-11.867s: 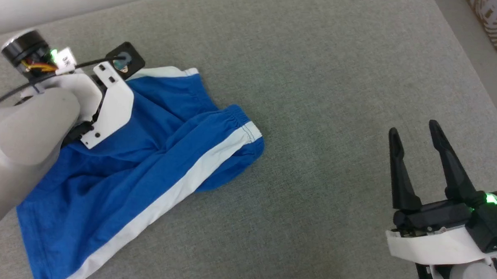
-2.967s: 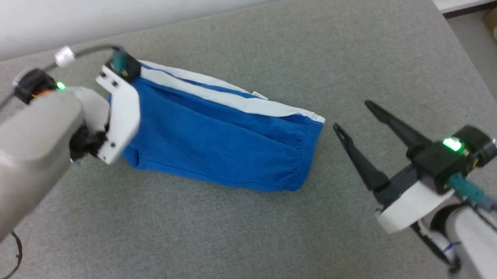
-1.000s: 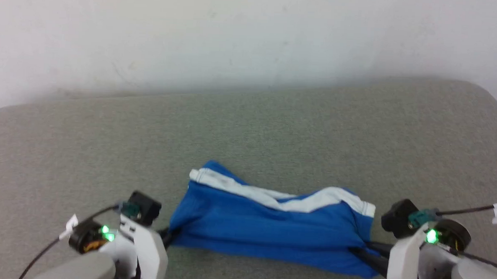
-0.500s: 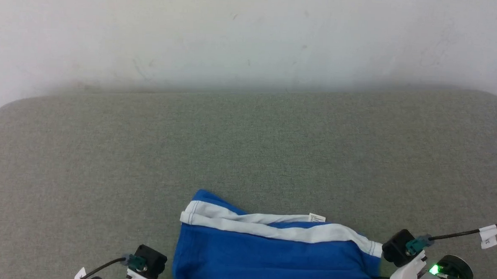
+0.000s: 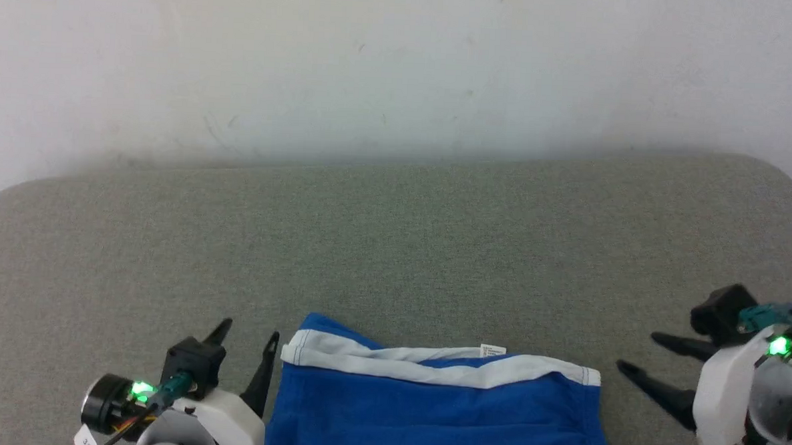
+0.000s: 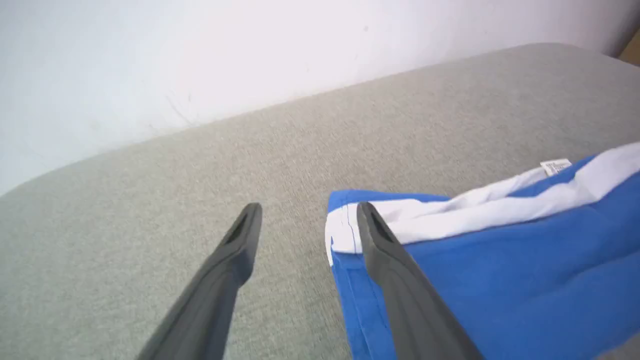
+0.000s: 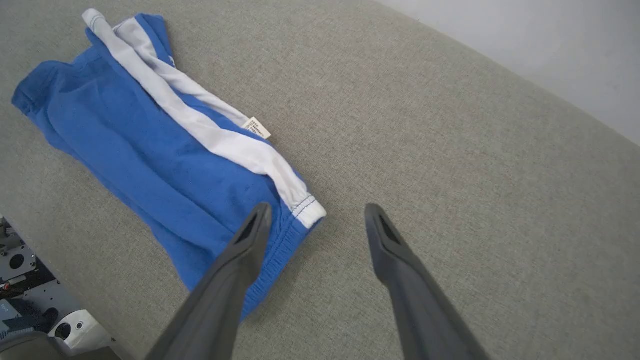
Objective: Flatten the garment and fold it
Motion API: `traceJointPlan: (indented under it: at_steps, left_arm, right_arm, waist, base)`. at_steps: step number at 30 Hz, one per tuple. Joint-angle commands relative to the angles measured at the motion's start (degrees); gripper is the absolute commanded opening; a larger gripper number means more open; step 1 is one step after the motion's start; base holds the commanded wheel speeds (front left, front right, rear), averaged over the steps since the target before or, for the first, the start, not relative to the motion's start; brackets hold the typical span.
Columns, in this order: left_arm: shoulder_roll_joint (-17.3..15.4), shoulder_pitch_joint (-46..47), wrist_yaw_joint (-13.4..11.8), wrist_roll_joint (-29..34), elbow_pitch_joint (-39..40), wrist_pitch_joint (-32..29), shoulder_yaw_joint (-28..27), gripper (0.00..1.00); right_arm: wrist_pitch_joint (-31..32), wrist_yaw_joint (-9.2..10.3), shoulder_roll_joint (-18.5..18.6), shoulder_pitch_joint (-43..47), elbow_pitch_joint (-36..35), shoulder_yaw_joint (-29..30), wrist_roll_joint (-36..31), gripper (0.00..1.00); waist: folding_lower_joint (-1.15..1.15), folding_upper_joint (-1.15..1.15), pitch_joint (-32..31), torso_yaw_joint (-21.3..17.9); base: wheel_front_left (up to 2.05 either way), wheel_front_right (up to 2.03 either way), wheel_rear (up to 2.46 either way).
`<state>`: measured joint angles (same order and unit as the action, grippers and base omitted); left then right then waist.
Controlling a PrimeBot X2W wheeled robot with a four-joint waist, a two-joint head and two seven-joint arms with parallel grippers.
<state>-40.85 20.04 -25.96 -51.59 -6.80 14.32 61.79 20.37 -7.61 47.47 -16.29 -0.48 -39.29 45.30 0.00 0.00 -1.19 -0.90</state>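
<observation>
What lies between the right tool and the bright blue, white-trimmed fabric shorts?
Bare grey cloth surface separates the right tool from the shorts, as the head view shows.

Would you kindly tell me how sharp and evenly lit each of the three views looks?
Head view: even, soft light, pale wall washed out, garment cropped at the bottom edge. Left wrist view: slightly blurred, label unreadable. Right wrist view: sharpest, grey surface weave visible.

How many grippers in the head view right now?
2: left gripper beside the garment's left edge, right gripper off its right edge. Both open, empty.
</observation>
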Motion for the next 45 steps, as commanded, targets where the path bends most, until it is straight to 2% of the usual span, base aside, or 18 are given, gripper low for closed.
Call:
traceJointPlan:
  at_steps: [1,4,7,12,18,21,25,26,29,33,34,35,41,45]
  left_arm:
    - [0.29,-0.97,-2.23,2.29,1.1,0.53,-1.96,1.0]
    - [2.0,-2.86,-6.37,8.2,5.05,0.64,-9.22,1.0]
    - [4.07,-6.28,-9.11,14.92,8.86,0.65,-16.8,1.0]
    - [9.05,-12.71,-9.73,24.77,14.45,0.66,-29.04,1.0]
    - [16.06,-18.98,-6.9,33.02,16.29,0.67,-40.28,1.0]
    - [19.57,-20.8,-3.6,36.45,17.31,0.67,-44.62,1.0]
    - [23.72,-22.8,1.08,39.93,16.45,0.67,-48.94,1.0]
    - [23.72,-22.8,1.08,39.93,16.45,0.67,-48.94,1.0]
    - [26.43,-23.37,3.84,41.98,14.54,0.67,-51.64,1.0]
    - [29.29,-23.52,7.4,44.18,12.98,0.67,-54.32,1.0]
    - [29.85,-23.61,8.11,44.61,12.83,0.67,-55.05,1.0]
    - [30.31,-23.76,8.78,45.08,12.76,0.67,-55.72,1.0]
    - [32.21,-24.93,11.33,47.89,12.84,0.67,-58.65,1.0]
    - [32.76,-25.37,12.52,49.14,13.34,0.68,-59.48,1.0]
  right_arm:
    - [1.54,0.12,0.05,0.79,-0.45,2.61,0.04,1.0]
    - [5.9,0.12,-0.58,2.68,-1.03,7.46,0.13,1.0]
    - [10.63,0.12,-2.37,4.89,-1.04,10.89,1.21,1.0]
    - [16.23,0.12,-6.53,8.2,0.28,13.99,1.63,1.0]
    - [19.23,0.12,-12.04,10.55,4.84,15.78,1.33,1.0]
    - [19.47,0.12,-15.13,10.76,7.57,16.4,1.92,1.0]
    - [19.38,0.12,-18.23,10.96,11.12,15.07,0.67,1.0]
    - [19.38,0.12,-18.23,10.96,11.12,15.07,0.67,1.0]
    - [19.09,0.12,-20.32,11.53,13.75,13.83,0.44,1.0]
    - [17.02,0.12,-21.31,10.84,15.09,12.58,-0.17,1.0]
    - [16.24,0.12,-21.3,10.48,15.17,12.47,-0.26,0.08]
    - [15.62,0.12,-21.25,10.1,15.26,12.51,-0.15,0.0]
    - [11.89,0.12,-19.44,6.84,14.46,14.55,0.54,0.0]
    - [11.54,0.12,-16.33,5.04,12.94,16.67,1.17,0.0]
  waist:
    - [0.0,0.0,0.18,0.08]
    - [0.0,0.0,0.67,0.54]
    - [0.0,0.0,1.43,1.21]
    - [0.0,0.0,2.93,2.72]
    - [0.0,0.0,5.14,4.45]
    - [0.0,0.0,6.14,5.09]
    - [0.0,0.0,7.1,5.8]
    - [0.0,0.0,7.1,5.8]
    - [0.0,0.0,7.46,6.19]
    - [0.0,0.0,7.36,6.16]
    - [0.0,0.0,7.17,6.05]
    - [0.0,0.0,6.98,5.92]
    - [0.0,0.0,5.63,4.84]
    - [0.0,0.0,4.96,3.99]
  base:
    - [0.0,0.0,0.0]
    - [0.0,0.0,0.0]
    - [0.0,0.0,0.0]
    - [0.0,0.0,0.0]
    - [0.0,0.0,0.0]
    - [0.0,0.0,0.0]
    - [0.0,0.0,0.0]
    - [0.0,0.0,0.0]
    - [0.0,0.0,0.0]
    - [0.0,0.0,0.0]
    - [0.0,0.0,0.0]
    - [0.0,0.0,0.0]
    - [0.0,0.0,0.0]
    - [0.0,0.0,0.0]
